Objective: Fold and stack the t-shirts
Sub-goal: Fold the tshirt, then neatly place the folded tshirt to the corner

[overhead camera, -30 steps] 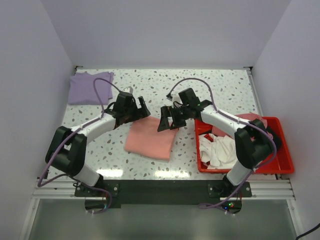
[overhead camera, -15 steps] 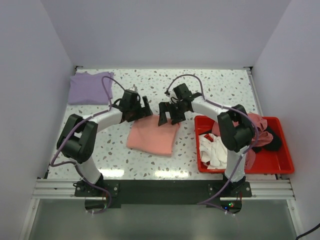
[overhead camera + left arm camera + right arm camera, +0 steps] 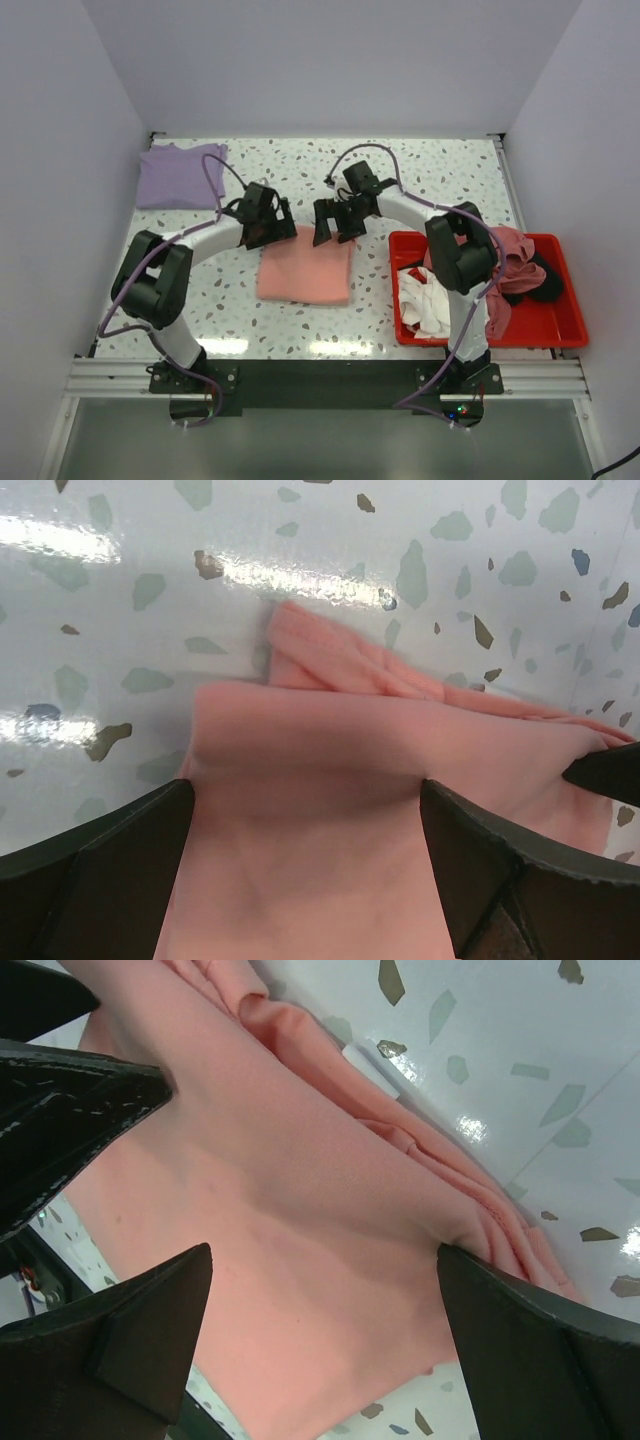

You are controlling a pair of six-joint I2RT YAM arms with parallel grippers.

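The left gripper (image 3: pixel 272 222) stands wide open over the far left corner of the salmon-pink t-shirt (image 3: pixel 305 272). In its wrist view the two dark fingers (image 3: pixel 100 880) straddle the cloth with nothing pinched between them. The right gripper (image 3: pixel 332 222) is spread just as wide at the far right corner, and its fingers (image 3: pixel 540 1350) frame the same pink fabric. Whether any fingertip actually presses the cloth cannot be told. The two grippers sit close together, facing each other across the shirt's far edge (each one shows at the rim of the other's wrist view).

The salmon-pink t-shirt lies folded into a rough rectangle at the middle of the table (image 3: pixel 440 180), with layered folds bunched along its far edge. A lavender-purple t-shirt (image 3: pixel 178 175) lies folded at the far left corner, well apart. To the right, a red plastic bin (image 3: pixel 545 322) holds a crumpled white t-shirt (image 3: pixel 430 300), a dusty pink t-shirt (image 3: pixel 505 250) draped over its far rim, and a black t-shirt (image 3: pixel 548 283). The right arm's elbow rises over the bin.

The tabletop is glossy white terrazzo with grey-green flecks, enclosed by plain pale walls on three sides.
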